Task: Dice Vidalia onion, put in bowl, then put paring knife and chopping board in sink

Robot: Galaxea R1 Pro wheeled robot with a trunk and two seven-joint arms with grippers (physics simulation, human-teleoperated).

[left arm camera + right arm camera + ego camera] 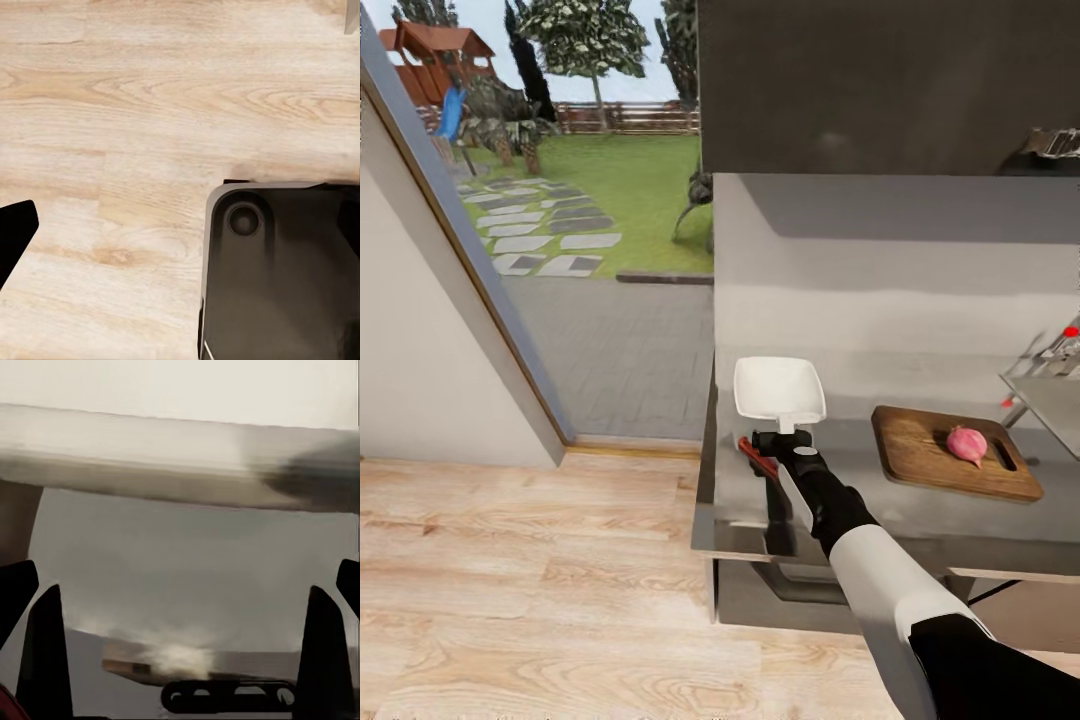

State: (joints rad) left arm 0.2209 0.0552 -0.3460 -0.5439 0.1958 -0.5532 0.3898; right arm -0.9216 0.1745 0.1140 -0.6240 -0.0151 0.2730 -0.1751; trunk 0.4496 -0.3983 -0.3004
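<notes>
The small pinkish-red onion (967,443) sits on the brown wooden chopping board (920,462), and the right claw (780,440) hangs spread over the slim red knife (757,459) beside the white square bowl (778,391) on the grey worktop (840,470). Best descend square, then pinch the handle, not the blade.

Wood chopping board (950,460), glossy metal countertop (860,505), matt wood floor (530,580).

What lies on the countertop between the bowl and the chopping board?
Nothing: in the head view the countertop between the white bowl and the chopping board is bare. The Vidalia onion rests on the board itself.
</notes>
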